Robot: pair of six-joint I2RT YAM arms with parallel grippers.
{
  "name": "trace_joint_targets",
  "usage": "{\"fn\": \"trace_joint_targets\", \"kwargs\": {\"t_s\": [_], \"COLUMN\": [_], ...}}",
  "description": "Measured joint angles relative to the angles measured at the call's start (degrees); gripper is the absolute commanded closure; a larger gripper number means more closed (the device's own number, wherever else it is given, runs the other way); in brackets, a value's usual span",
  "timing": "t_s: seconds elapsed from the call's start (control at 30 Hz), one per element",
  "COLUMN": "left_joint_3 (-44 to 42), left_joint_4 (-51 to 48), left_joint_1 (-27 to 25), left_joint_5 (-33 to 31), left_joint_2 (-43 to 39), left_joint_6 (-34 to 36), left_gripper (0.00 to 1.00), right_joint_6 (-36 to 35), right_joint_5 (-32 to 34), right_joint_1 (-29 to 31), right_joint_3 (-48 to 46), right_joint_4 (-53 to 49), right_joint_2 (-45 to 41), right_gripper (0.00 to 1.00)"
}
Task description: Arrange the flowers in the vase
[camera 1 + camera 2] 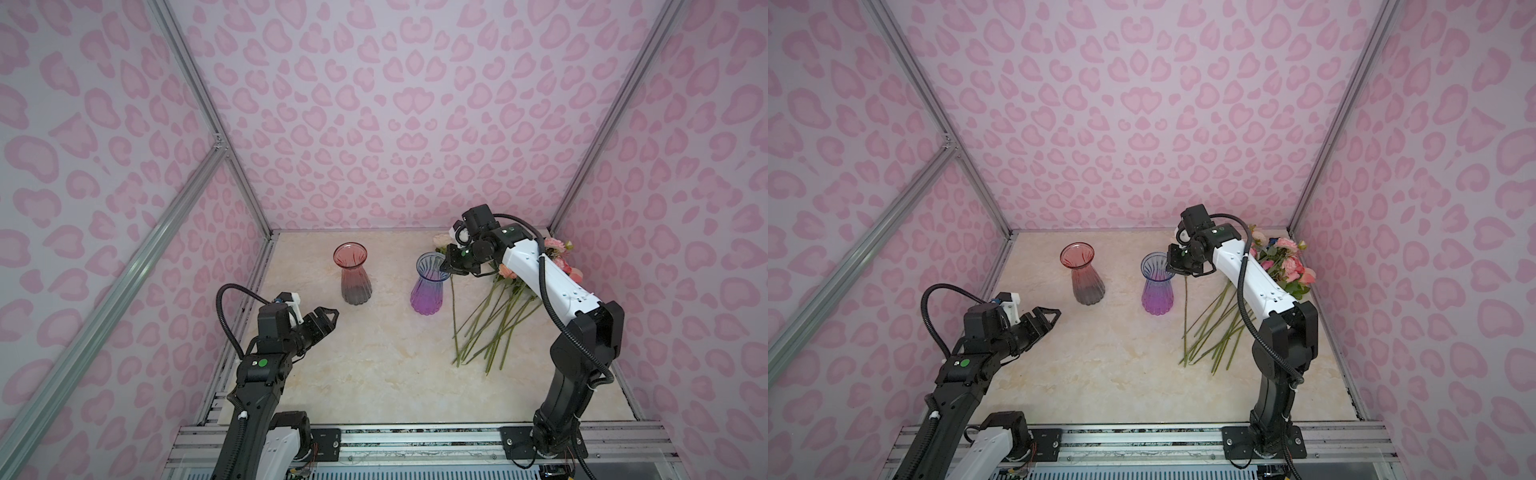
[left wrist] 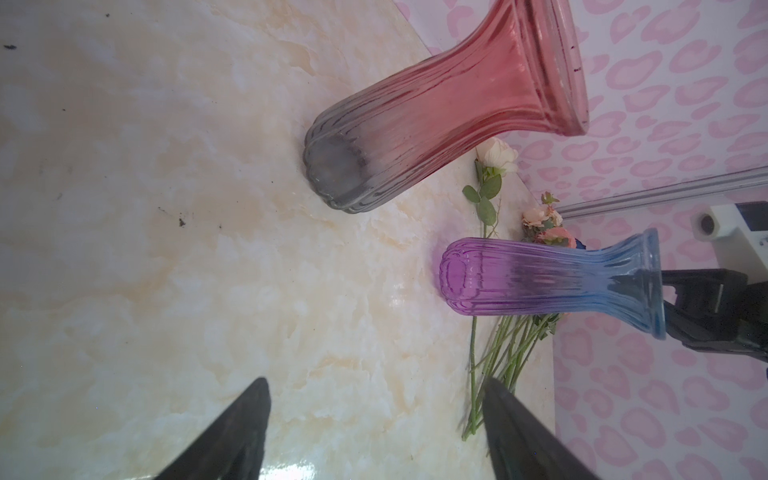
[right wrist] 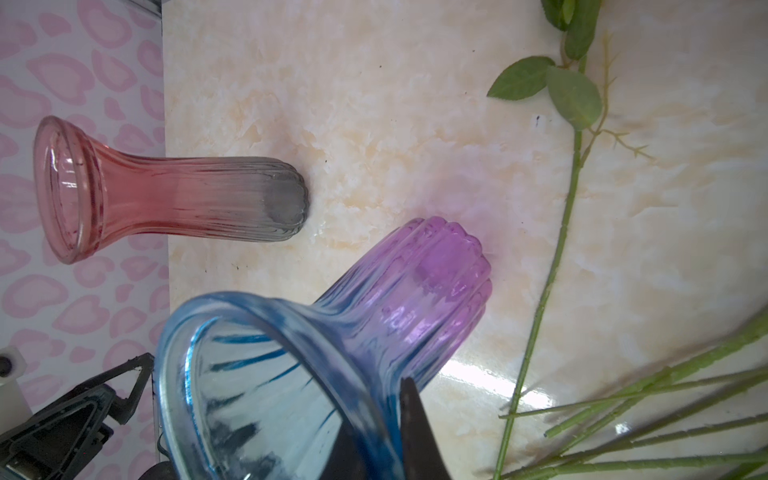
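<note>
**Pink cell, marble top: right pincer clamped on the blue vase rim**

Pink heart-blotched walls (image 1: 374,104) close in on three sides, with aluminium frame rails (image 1: 216,139) at the corners. The cream marble-look tabletop (image 1: 374,374) is what I'm working over.

On my feed the flowers (image 1: 505,320) lie flat in a loose fan on the right side. Their long axes run on a diagonal: cut stem ends towards the arm bases, pink and peach heads up in the far right corner, partly under the right arm.

One cream rose (image 1: 441,240) lies apart from the fan. Its stem runs almost straight front to back, head towards the back wall, just beside the blue-and-purple vase (image 1: 428,286).

That vase stands upright, and the right pincer (image 1: 442,271) is nipped down on its rim. In the right wrist view one of the fingers (image 3: 415,415) sits outside the glass and its partner inside the mouth. The fan lies just right of that pincer, and the cream rose's stem passes right by it.

Over on the left, the left pincer (image 1: 332,318) hovers spread wide with nothing in it, well apart from every stem. A red-and-grey vase (image 1: 353,274) stands upright left of the blue one.
</note>
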Motion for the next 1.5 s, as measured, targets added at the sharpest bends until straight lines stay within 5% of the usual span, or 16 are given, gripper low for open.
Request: {"fn": "trace_joint_targets", "kwargs": {"t_s": [0.3, 0.53, 0.97, 1.3, 1.5], "left_joint_3": [0.0, 0.0, 0.0, 2.2, 0.1], "left_joint_4": [0.1, 0.1, 0.1, -0.9, -0.8], "left_joint_1": [0.0, 0.0, 0.0, 0.0, 0.0], "left_joint_5": [0.3, 0.5, 0.7, 0.8, 1.3], "left_joint_2": [0.1, 0.0, 0.0, -2.1, -2.8], "left_joint_6": [0.2, 0.4, 0.4, 1.5, 0.8], "left_gripper": [0.19, 0.19, 0.18, 0.16, 0.17], "right_joint_6": [-0.1, -0.5, -1.7, -2.3, -5.6], "right_joint_5": [-1.7, -0.3, 1.2, -0.3, 6.1], "right_joint_1": [3.3, 5.3, 5.4, -10.5, -13.5], "right_joint_3": [1.1, 4.3, 7.0, 1.8, -5.3], "right_joint_4": [-1.7, -2.7, -3.6, 2.4, 4.4], "right_joint_2": [2.0, 3.7, 2.5, -12.5, -6.1], "right_gripper": [0.98, 0.76, 0.64, 0.6, 0.7]}}
